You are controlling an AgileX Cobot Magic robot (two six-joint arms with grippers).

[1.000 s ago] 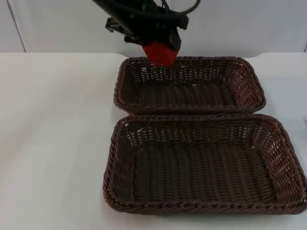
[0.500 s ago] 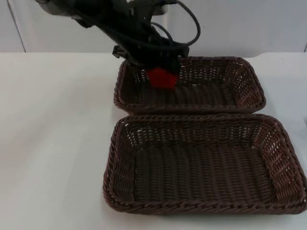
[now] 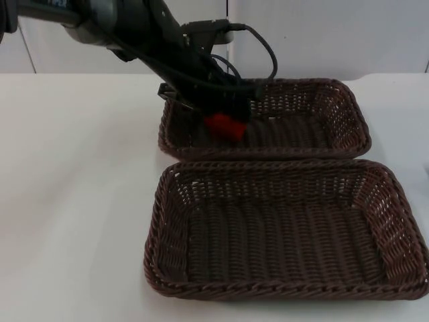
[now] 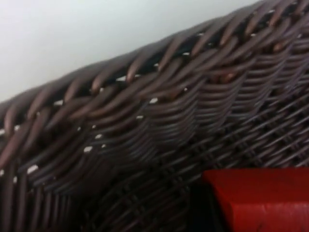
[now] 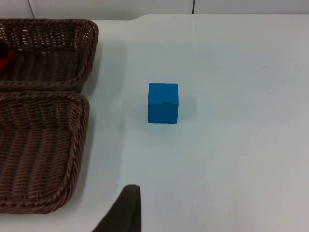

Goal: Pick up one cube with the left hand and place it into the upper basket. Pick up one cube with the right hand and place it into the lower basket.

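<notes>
Now the left hand (image 3: 224, 121) (clamped on the red cube (image 3: 224, 127)) has sunk lower into the upper basket (image 3: 348, 114).

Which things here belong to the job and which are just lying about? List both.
Job:
left tool, down in the upper basket with the red cube
lower basket
blue cube on the table, beside the baskets
right tool, waiting over the table

Lying about:
nothing

Surface (image 3: 80, 201): white, running back to the grey wall.
Upper basket (image 3: 348, 114): brown wicker, at the far side.
Lower basket (image 3: 268, 290): right beside it, rims nearly touching.
Blue cube (image 5: 163, 103): sitting alone, beside the baskets.
</notes>
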